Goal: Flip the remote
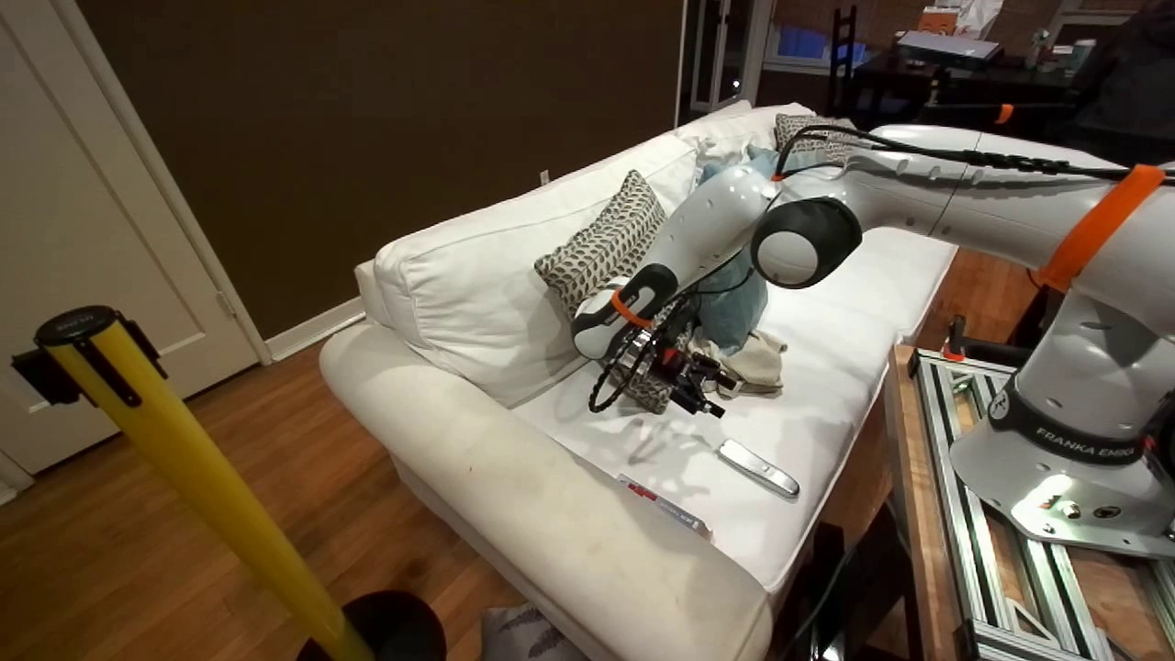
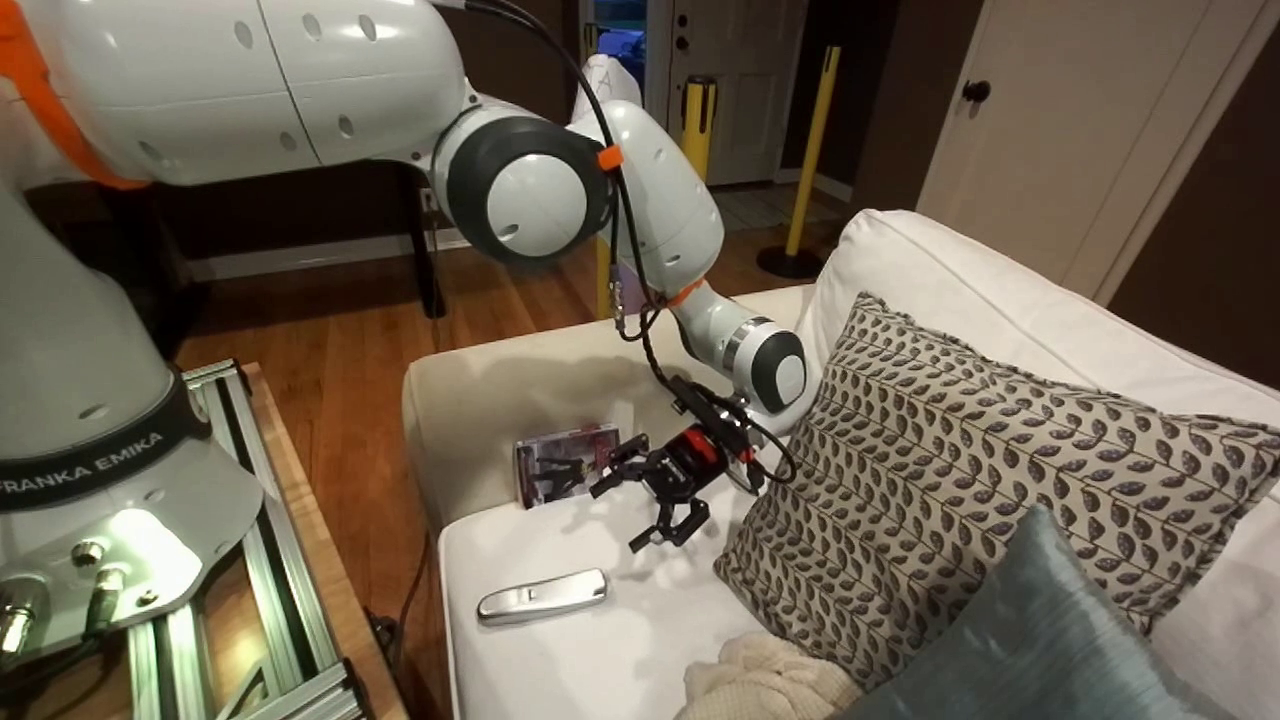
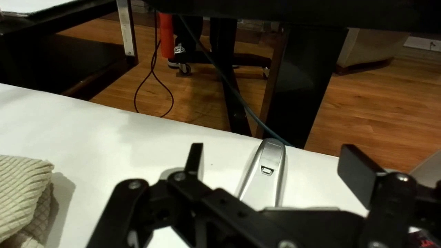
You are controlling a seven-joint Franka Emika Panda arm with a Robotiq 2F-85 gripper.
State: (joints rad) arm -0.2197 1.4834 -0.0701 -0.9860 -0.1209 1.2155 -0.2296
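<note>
Hanging over the seat (image 1: 822, 390) of a white sofa (image 1: 482, 303) in an exterior view, the pincer (image 1: 722, 395) slants downward at the end of a white arm (image 1: 904, 197). The remote (image 1: 759, 469) lies flat on the seat near its front edge, pale silvery face up, apart from the pincer. A leaf-patterned cushion (image 1: 606, 243) leans on the sofa's back, partly hidden by the arm. Past the armrest (image 1: 528, 496), a yellow post (image 1: 197, 468) stands on the wood floor (image 1: 92, 560). The arm's base (image 1: 1001, 477) is mounted on a bench (image 1: 916, 477) with metal rails.

In an exterior view, a flat printed box (image 2: 550, 470) stands against the inner side of the armrest, partly hidden by the pincer, which is spread, its two tips well apart. The remote rests aslant on the seat, clear of the box. A blue cushion (image 2: 1040, 625) and a crumpled cream cloth (image 2: 765, 685) are beside the leaf-patterned cushion.

In the wrist view, the fingers (image 3: 356, 175) come up from the bottom with a wide gap between them. Through that gap the remote shows on the seat, pointing lengthwise toward the front edge, its near end hidden by the pincer's body. A small dark-framed mark sits on its silvery face. The cream cloth shows at the left; beyond the seat, a dark cable (image 3: 253, 116) runs diagonally downward.
</note>
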